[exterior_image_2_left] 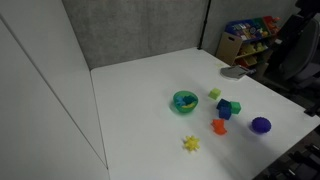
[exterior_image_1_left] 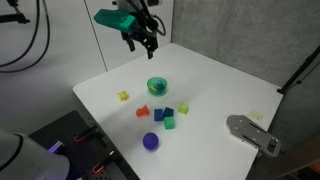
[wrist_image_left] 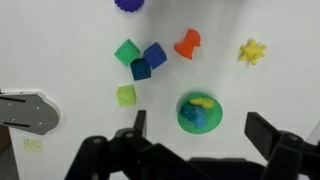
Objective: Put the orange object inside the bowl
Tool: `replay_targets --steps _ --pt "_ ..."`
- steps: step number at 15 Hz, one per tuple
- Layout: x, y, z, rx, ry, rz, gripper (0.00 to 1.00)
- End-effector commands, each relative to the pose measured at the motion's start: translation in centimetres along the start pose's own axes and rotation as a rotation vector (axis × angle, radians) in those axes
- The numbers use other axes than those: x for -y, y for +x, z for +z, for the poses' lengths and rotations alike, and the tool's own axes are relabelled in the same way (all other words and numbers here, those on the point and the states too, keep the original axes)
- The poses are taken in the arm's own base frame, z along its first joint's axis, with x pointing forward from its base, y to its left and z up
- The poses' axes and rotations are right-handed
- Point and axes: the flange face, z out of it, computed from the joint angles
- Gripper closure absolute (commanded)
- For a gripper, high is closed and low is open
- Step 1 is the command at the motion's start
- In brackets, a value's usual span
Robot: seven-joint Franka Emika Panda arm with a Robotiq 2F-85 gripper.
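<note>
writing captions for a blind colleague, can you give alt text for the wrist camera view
The open gripper hangs over a white table, a green bowl showing between its fingers. The orange toy figure lies outside the bowl, further up the picture, near blue blocks, green blocks, a yellow star and a purple ball.

Exterior views: both raised, distant, angled down at the bowl [exterior_image_1_left: 157,86] from differing sides. Wrist view: above bowl, looking down.
</note>
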Motion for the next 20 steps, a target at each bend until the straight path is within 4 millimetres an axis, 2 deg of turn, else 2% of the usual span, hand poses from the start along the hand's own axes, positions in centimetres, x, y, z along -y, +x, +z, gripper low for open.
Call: replay_targets --steps 1,9,14,20 --pt "0.5 2.4 1.7 0.028 0.058 -0.037 0.00" --pt "2.6 5.5 8.7 0.113 0.083 -0.021 0.00" --pt "4.6 5.9 14.2 0.151 0.065 0.014 0.00" --pt "5.1 5.5 20.7 0.227 0.065 0.140 0.00"
